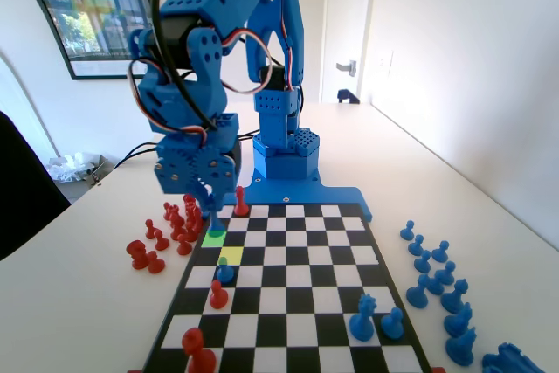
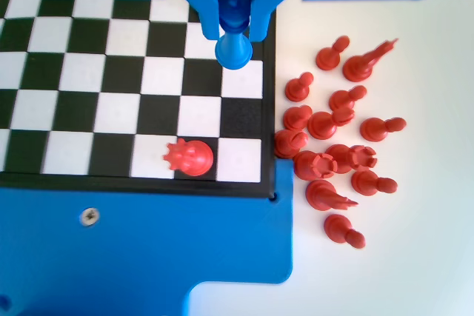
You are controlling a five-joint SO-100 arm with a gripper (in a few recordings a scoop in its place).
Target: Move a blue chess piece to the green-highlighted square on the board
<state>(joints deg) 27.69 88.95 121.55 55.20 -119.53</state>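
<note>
White tabletop is seen around the board [image 1: 288, 303]. At its left edge in the fixed view, the blue chess piece [image 2: 234, 31] is held clamped in the gripper [image 2: 235, 31] (jaws closed on it) just above the green-highlighted square [image 1: 214, 238].

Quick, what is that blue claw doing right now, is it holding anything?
Pincer: closed on the small slim blue plastic chess piece, held above the black-and-white chequered board, over the bright green square.
</note>
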